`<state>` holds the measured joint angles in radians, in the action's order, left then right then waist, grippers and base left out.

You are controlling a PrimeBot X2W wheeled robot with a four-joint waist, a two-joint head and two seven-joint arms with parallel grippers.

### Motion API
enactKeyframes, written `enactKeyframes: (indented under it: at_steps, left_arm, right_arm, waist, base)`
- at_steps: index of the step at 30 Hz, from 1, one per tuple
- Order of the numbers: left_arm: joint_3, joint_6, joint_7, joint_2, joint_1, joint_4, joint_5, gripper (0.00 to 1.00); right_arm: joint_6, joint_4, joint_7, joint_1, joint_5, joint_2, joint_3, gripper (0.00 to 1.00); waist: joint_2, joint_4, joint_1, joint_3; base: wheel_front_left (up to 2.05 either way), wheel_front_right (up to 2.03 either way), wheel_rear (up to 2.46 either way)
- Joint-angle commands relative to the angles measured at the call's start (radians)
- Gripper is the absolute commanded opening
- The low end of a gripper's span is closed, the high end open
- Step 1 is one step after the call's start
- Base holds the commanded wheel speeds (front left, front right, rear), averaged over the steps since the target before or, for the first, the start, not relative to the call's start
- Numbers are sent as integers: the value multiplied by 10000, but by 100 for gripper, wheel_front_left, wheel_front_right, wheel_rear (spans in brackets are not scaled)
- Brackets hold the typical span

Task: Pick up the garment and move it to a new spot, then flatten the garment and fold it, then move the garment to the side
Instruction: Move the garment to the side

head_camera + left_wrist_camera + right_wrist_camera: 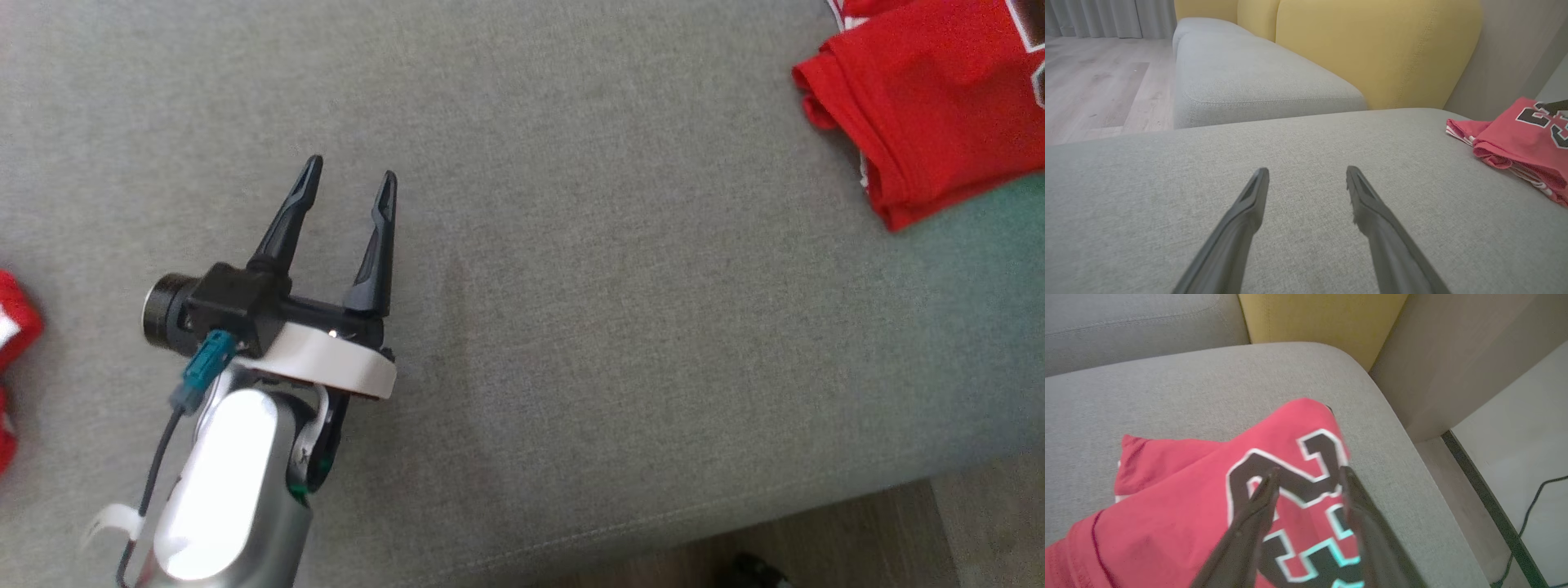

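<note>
The garment (939,106), a folded red jersey with black and white numbers, lies at the far right corner of the grey seat cushion (620,310). In the right wrist view my right gripper (1309,471) hangs just above the garment (1180,498). Its fingers stand apart over the printed numbers, with nothing clamped between them. My left gripper (352,170) is open over bare cushion, well to the left of the garment. In the left wrist view that gripper (1307,170) points across the seat, with the garment (1523,139) at the right edge.
A second bit of red and white cloth (12,327) shows at the left edge of the head view. Yellow backrests (1372,53) rise behind the seat. The cushion's front edge (735,523) drops to a wooden floor. Beyond the garment's corner are a wall panel (1453,355) and a floor cable (1527,522).
</note>
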<state>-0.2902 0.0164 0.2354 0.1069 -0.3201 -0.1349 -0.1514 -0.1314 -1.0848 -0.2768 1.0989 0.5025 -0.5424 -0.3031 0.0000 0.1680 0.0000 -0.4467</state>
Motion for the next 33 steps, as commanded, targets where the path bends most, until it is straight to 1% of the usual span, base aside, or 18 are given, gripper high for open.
enactKeyframes:
  at_steps: [1, 5, 9, 10, 11, 16, 18, 21, 24, 25, 28, 31, 33]
  left_arm:
    - [248, -72, 70, 88, -93, 254, -108, 100]
    - [317, -124, 164, -4, 106, 116, -297, 100]
    - [456, -176, 230, -97, 407, -9, -520, 100]
    - [517, -203, 240, -116, 504, -17, -575, 100]
    - [670, -251, 252, -131, 717, -10, -674, 100]
    - [1261, -367, 260, -59, 1304, 325, -832, 100]
    - [1473, -399, 261, -34, 1580, 461, -864, 100]
    - [1728, -422, 262, 1, 2015, 568, -903, 100]
    - [1849, -434, 262, -4, 2418, 660, -887, 100]
    - [1849, -434, 262, -4, 2418, 660, -887, 100]
    - [1967, -458, 263, -59, 2707, 716, -900, 100]
    - [2101, -478, 263, -105, 2948, 692, -856, 100]
    - [2142, -471, 263, -137, 3074, 630, -766, 100]
  right_arm:
    - [7, 196, 197, 126, -118, -106, -3, 100]
    - [7, 606, 834, -109, -221, 124, -168, 100]
    - [7, 1710, 1755, -641, -31, 314, -385, 100]
    - [7, 2064, 1970, -818, 23, 358, -433, 100]
    - [7, 2844, 2383, -1228, 160, 463, -458, 100]
    - [7, 4773, 3033, -2635, 392, 766, -20, 100]
    - [7, 5548, 3273, -3391, 273, 907, 279, 100]
    - [7, 6618, 3534, -4736, -210, 1175, 771, 100]
    - [7, 7660, 3732, -6163, -674, 1480, 1342, 100]
    - [7, 7660, 3732, -6163, -674, 1480, 1342, 100]
    - [7, 8615, 4024, -7508, -1113, 1794, 1793, 100]
    - [7, 9118, 4267, -8574, -1504, 2065, 2012, 100]
    - [7, 9231, 4509, -9124, -1742, 2207, 2166, 100]
  waist:
    - [0, -118, 0, 272]
    - [0, -316, 0, 948]
    - [0, -566, 0, 1870]
    - [0, -629, 0, 2113]
    - [0, -758, 0, 2601]
    - [0, -1102, 0, 3627]
    - [0, -1264, 0, 3973]
    - [0, -1509, 0, 4435]
    - [0, -1775, 0, 4700]
    - [0, -1775, 0, 4700]
    - [0, -1987, 0, 4821]
    - [0, -2070, 0, 4834]
    - [0, -2113, 0, 4827]
  base:
    - [0, 0, 0]
    - [0, 0, 0]
    - [0, 0, 0]
    - [0, 0, 0]
    - [0, 0, 0]
    - [0, 0, 0]
    - [0, 0, 0]
    - [0, 0, 0]
    - [0, 0, 0]
    - [0, 0, 0]
    - [0, 0, 0]
    - [0, 0, 0]
    - [0, 0, 0]
